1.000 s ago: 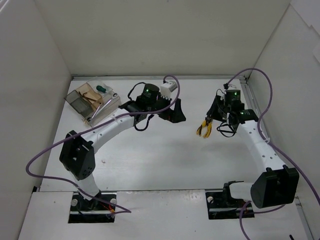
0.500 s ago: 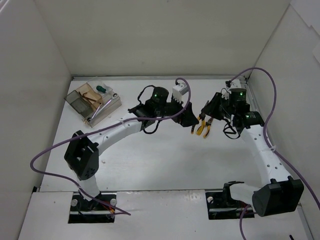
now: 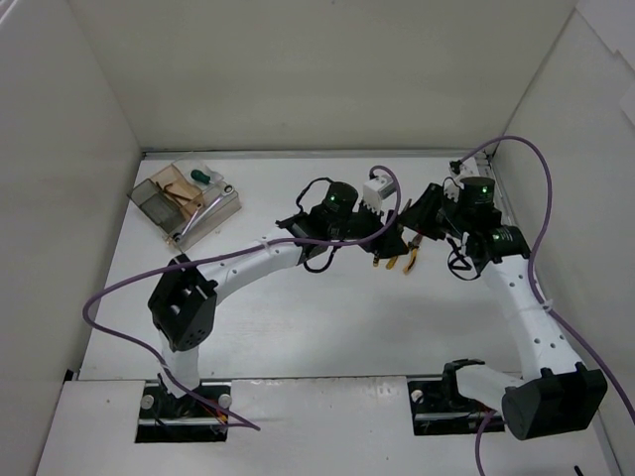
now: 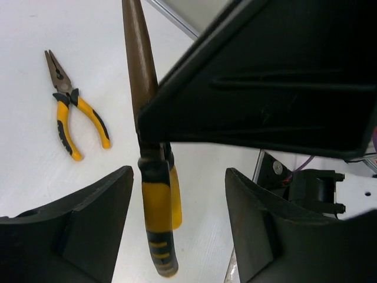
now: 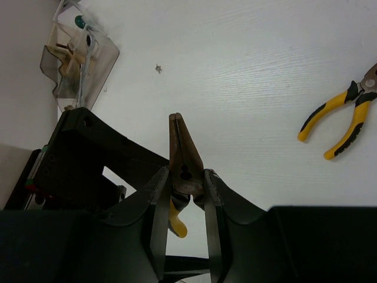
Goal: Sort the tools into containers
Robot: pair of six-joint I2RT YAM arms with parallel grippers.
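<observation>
Held pliers: a pair of pliers with brown metal jaws and yellow-and-black handles (image 5: 184,154) is hanging above the middle-right of the table, its nose pointing away from the right wrist.
Right gripper: the right gripper (image 5: 185,172) is clamping these pliers at the pivot, a finger pressing on each side.
Left gripper: the left gripper (image 4: 179,171) is standing with its jaws spread wide, and the yellow handles are sitting between its fingers without touching either one.
Second pliers: another yellow-handled pair (image 4: 72,112) is lying flat on the surface with its handles parted, untouched by either gripper.
Containers: a cluster of shallow clear and brown-tinted plastic boxes (image 3: 184,198) is sitting at the far-left corner, well apart from both pliers. A green-handled screwdriver (image 3: 203,177) is lying in its far part.
Surface: the white matte tabletop (image 3: 298,317) is lying flat and evenly lit.
Room: plain white walls (image 3: 298,69) are closing in the far, left and right sides.
Edges: the boxes are sitting near the left wall, and the right arm is working near the right wall.
Open room: the widest stretch of tabletop is lying between the boxes and the grippers, and toward the near edge.
Cables: purple cables (image 3: 109,293) are looping off each arm.
</observation>
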